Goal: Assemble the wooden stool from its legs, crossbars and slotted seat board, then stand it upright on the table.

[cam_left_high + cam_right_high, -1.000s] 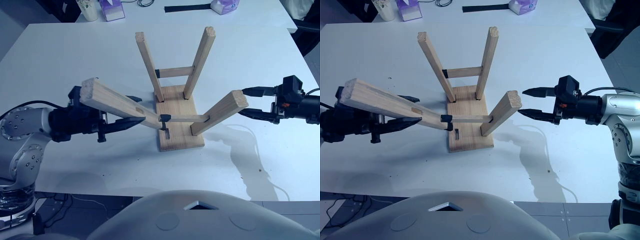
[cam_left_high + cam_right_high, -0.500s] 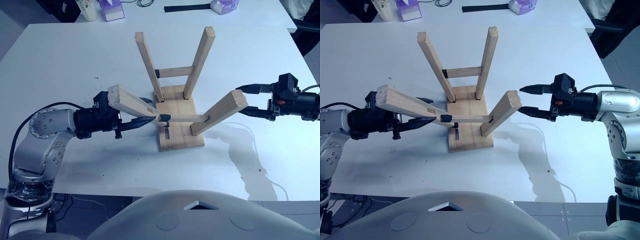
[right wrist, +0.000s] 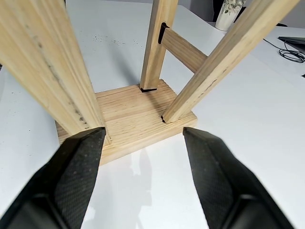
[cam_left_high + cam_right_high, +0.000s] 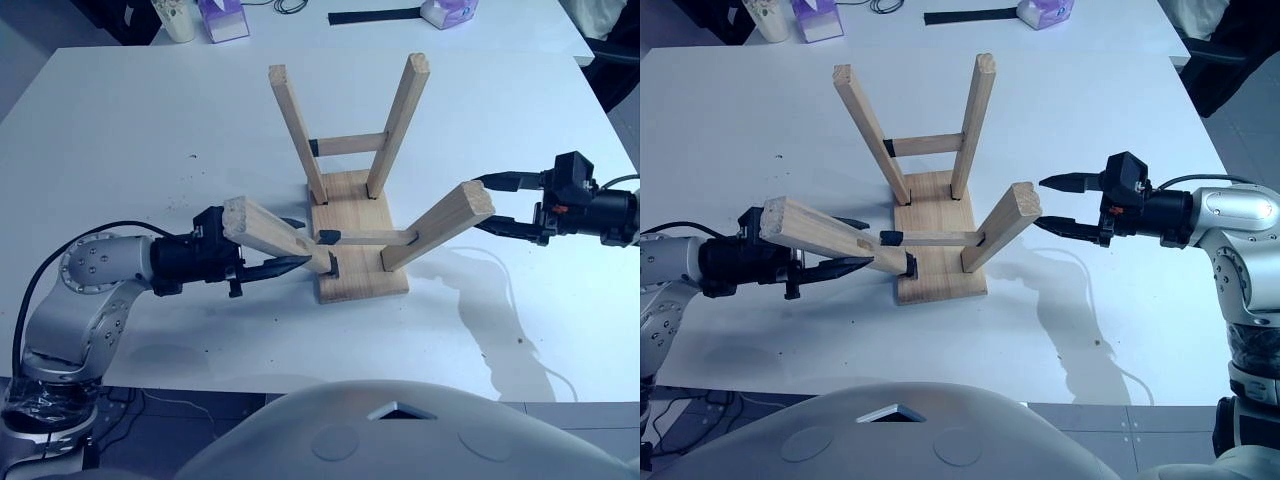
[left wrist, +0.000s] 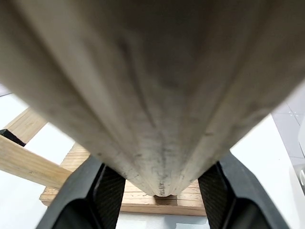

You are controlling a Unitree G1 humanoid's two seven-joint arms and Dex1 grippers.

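Left eye view: left gripper (image 4: 295, 243) holds a leg (image 4: 262, 225) to fit it into the seat board (image 4: 365, 280) mid-desk. Right gripper (image 4: 485, 205) hangs nearby, spread wide.

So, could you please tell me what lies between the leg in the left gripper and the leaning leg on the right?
A wooden crossbar reaches toward the held leg from the leaning leg, above the seat board; the left eye view shows it.

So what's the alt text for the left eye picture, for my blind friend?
The left gripper clamps a wooden leg, its foot at the seat board on a white table. Three other legs stand in it; the right gripper is open by one.
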